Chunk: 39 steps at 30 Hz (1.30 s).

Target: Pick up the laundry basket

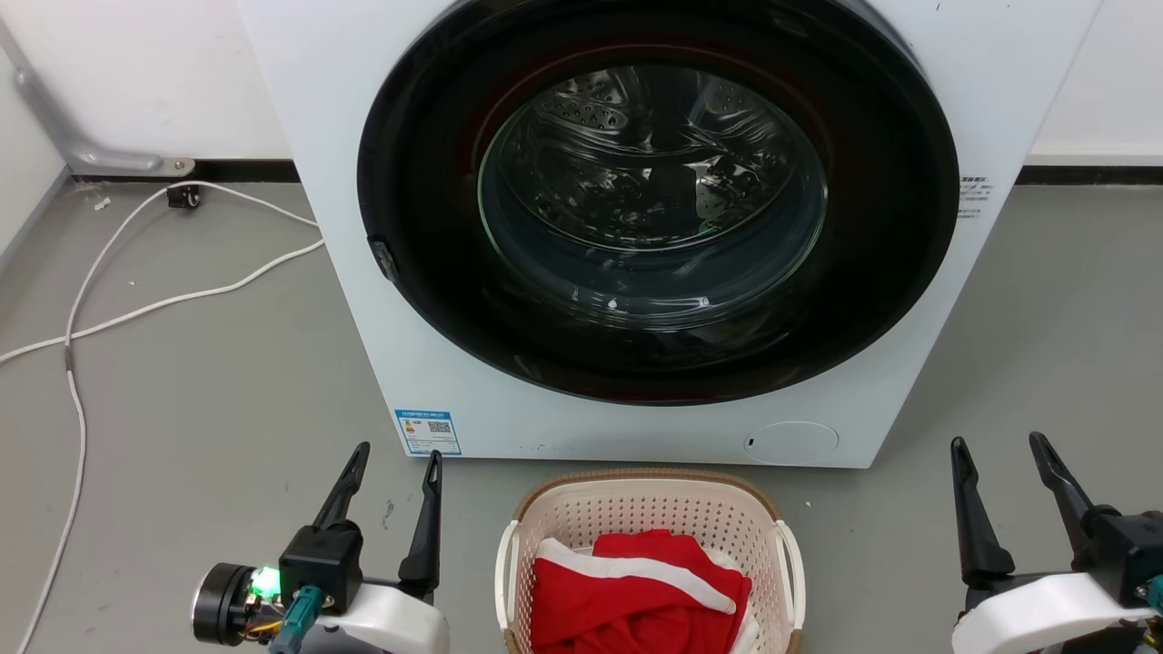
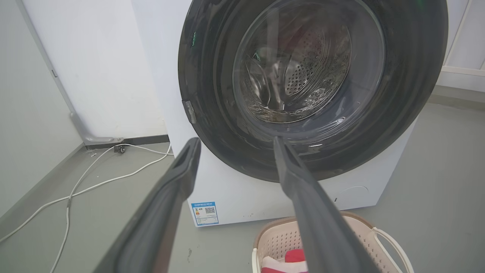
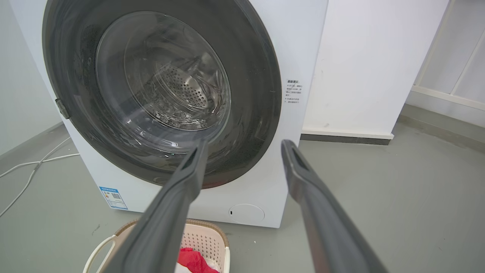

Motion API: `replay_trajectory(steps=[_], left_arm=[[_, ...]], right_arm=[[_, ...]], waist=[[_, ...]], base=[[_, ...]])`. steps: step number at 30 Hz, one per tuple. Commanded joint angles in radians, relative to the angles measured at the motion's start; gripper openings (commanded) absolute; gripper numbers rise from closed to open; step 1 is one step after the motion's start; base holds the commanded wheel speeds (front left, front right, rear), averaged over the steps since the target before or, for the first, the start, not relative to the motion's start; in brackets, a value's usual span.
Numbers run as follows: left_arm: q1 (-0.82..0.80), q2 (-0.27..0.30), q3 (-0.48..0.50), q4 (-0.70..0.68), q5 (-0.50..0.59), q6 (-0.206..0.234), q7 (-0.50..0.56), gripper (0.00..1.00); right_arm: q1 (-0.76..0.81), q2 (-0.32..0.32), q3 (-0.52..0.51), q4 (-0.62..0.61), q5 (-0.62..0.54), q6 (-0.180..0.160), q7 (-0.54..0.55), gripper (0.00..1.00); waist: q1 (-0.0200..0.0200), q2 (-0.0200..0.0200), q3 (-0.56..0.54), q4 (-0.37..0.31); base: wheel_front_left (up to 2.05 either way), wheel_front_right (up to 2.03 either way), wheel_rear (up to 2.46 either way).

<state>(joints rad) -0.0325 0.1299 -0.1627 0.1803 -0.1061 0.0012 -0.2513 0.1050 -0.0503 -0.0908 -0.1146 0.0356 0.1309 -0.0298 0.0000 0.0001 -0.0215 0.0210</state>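
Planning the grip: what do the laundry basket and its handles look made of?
The laundry basket: cream moulded plastic, matte, judging by its regular perforations; the brown rim looks woven, perhaps moulded imitation. Its white side handles: smooth plastic loops, probably rigid.

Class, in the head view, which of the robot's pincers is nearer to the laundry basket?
Left. The left pincer is close beside the laundry basket, on its left side; the right pincer stands farther off, to its right. Both are open.

A white washing machine (image 1: 659, 195) with a dark round door stands on a grey floor (image 1: 209, 400) before white walls (image 1: 136, 73); a white cable (image 1: 136, 312) trails alongside.
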Motion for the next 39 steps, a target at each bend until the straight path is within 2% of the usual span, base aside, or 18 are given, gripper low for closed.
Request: replay_trajectory(steps=[1, 39], left_arm=[[0.007, 0.001, -0.001, 0.0, 0.022, 0.002, -0.01, 1.0], [-0.014, -0.016, 0.033, 0.023, 0.04, -0.007, -0.014, 1.0]], right_arm=[[0.013, 0.0, -0.005, -0.001, -0.005, 0.0, -0.008, 1.0], [-0.019, 0.0, -0.02, 0.054, 0.008, 0.0, -0.043, 1.0]], waist=[[0.0, -0.0001, -0.001, 0.0], [0.0, -0.0001, 0.01, -0.012]], base=[[0.0, 0.0, 0.0], [0.0, 0.0, 0.0]])
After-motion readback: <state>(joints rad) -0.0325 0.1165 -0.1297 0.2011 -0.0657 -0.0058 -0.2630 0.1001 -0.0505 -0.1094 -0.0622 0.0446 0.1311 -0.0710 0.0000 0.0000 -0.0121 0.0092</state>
